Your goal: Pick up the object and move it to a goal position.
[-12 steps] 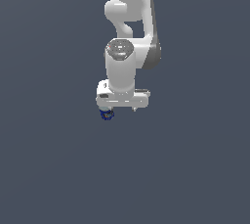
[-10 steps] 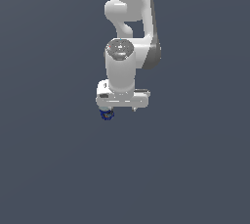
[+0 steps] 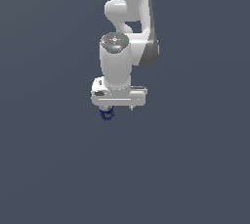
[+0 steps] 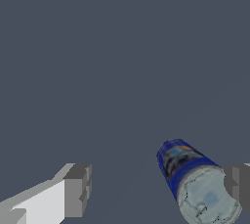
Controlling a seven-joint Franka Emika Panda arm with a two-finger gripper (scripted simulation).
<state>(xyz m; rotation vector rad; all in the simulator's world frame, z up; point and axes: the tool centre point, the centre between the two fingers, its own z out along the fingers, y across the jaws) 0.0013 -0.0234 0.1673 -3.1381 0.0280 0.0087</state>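
A plain dark grey floor (image 3: 195,169) fills both views. The gripper (image 4: 156,191) is spread wide; the can (image 4: 195,184) (grey top showing) touches one finger (image 4: 238,186), at the can's 3 o'clock.

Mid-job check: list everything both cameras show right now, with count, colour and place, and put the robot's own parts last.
can: one, dark blue with a grey top and an orange-and-pale label patch; between the fingers, close against one of them and well apart from the other; in the exterior view only a blue bit shows under the hand.
surface: one, plain dark grey, filling the background of both views.
arm: one, white with grey joints, coming down from the top of the exterior view.
gripper: one, white hand with grey fingers, spread wide, not closed on the can.
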